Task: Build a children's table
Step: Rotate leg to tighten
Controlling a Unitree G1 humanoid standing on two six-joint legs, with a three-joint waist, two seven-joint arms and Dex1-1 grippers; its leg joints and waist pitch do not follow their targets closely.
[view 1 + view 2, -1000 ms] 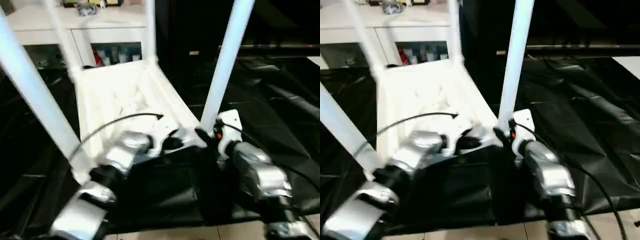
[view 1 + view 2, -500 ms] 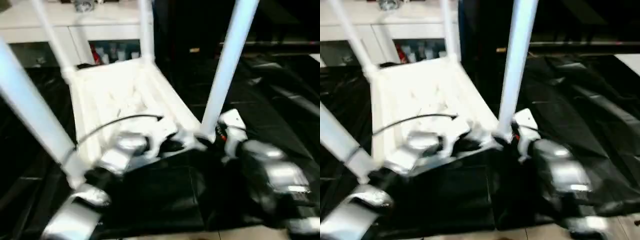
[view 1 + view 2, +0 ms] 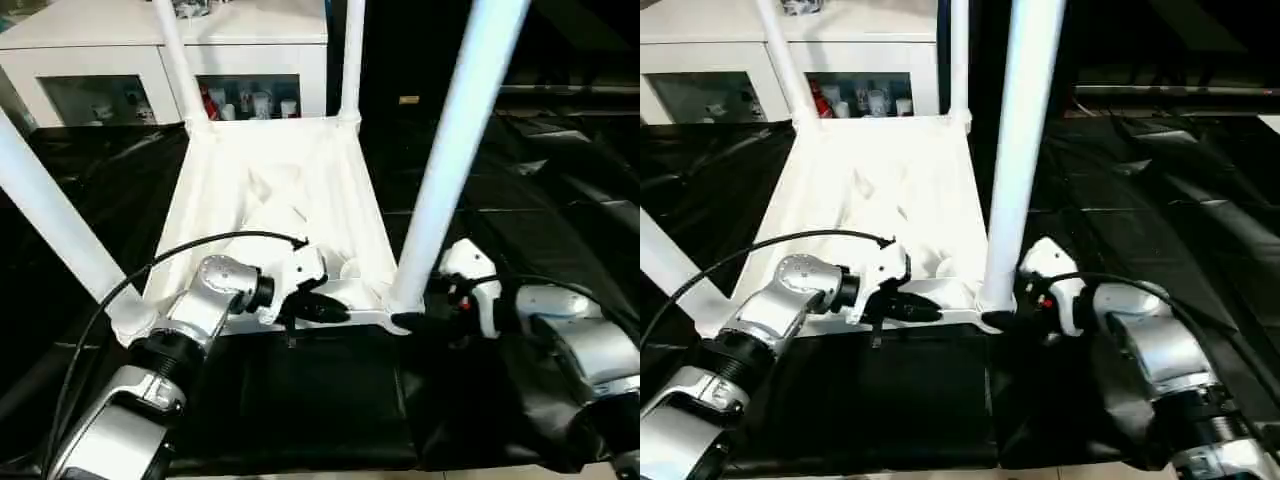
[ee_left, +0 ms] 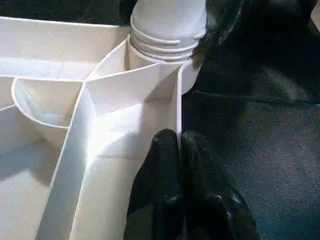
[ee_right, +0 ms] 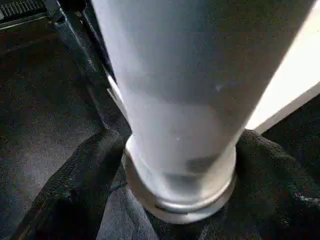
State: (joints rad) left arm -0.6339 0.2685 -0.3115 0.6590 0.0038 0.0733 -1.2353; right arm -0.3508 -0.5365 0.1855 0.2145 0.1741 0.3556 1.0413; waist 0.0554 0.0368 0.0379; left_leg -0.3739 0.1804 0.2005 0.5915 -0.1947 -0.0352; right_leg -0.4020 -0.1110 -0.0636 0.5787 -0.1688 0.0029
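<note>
Tabletop (image 3: 275, 190) lies upside down on the black-covered work table (image 3: 560, 240), all four legs (image 3: 455, 150) standing in the corner sockets. It now sits squarer to the robot than a second ago.

Left gripper (image 3: 322, 310) sits on the near rim, jaws together; wrist view shows the fingers (image 4: 167, 165) pinching the thin rim wall just beside the near right socket.

Right gripper (image 3: 418, 322) is at the base of the near right leg; it has swung out to that side, jaws apart, straddling the leg without clamping it.

Reads as assembly nearly done: last leg released, likely seated. Behind, a white cabinet (image 3: 120, 60).
</note>
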